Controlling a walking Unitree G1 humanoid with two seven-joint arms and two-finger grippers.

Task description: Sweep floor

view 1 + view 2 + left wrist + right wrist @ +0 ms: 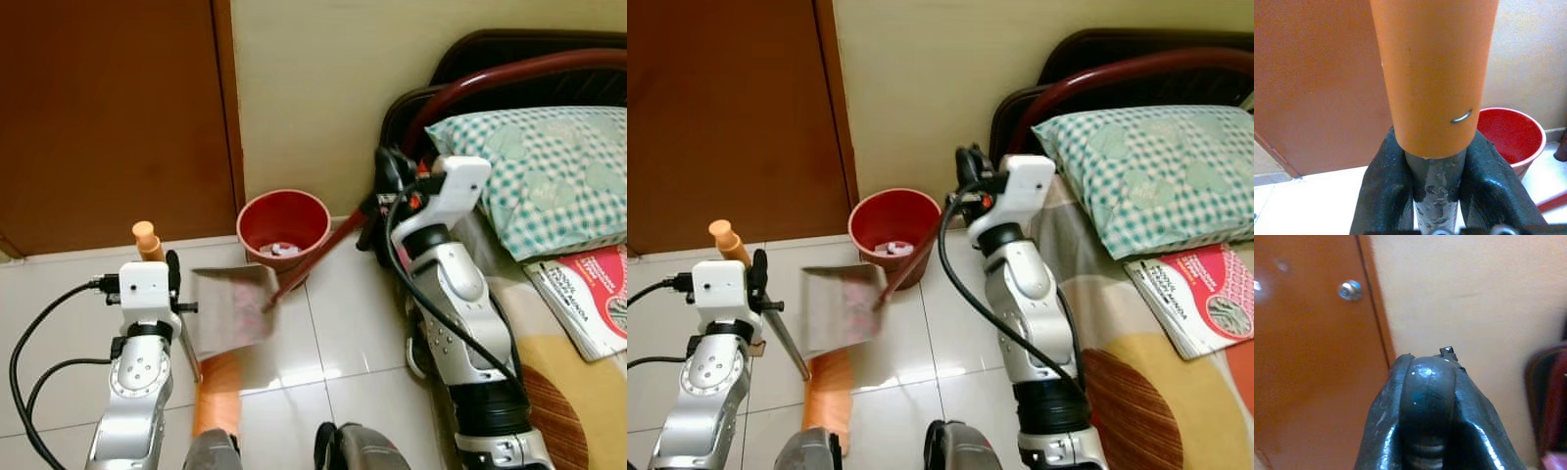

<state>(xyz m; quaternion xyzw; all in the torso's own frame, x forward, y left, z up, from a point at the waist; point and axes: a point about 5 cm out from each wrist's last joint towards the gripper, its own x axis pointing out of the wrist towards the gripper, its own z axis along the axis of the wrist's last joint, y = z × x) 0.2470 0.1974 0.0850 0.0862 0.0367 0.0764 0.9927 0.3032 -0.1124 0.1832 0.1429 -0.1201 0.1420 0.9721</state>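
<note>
My left gripper [172, 282] is shut on the grey rod of a broom handle, just below its orange cap [1432, 73]. The grey pan [231, 309] hangs blurred above the white tile floor [59, 294], with an orange part [216, 390] below it. My right gripper [388, 178] is shut on the dark upper end of a red dustpan stick [315, 257]. That stick slants down to the pan's edge in front of a red bucket [284, 227]. The bucket stands against the wall and has small bits of litter inside.
A brown door [108, 117] is at the left and a cream wall [313, 88] is straight ahead. At the right stands a bed with a dark red frame [509, 73], a green checked pillow [549, 166] and a magazine [588, 294]. Black cables hang beside my left arm.
</note>
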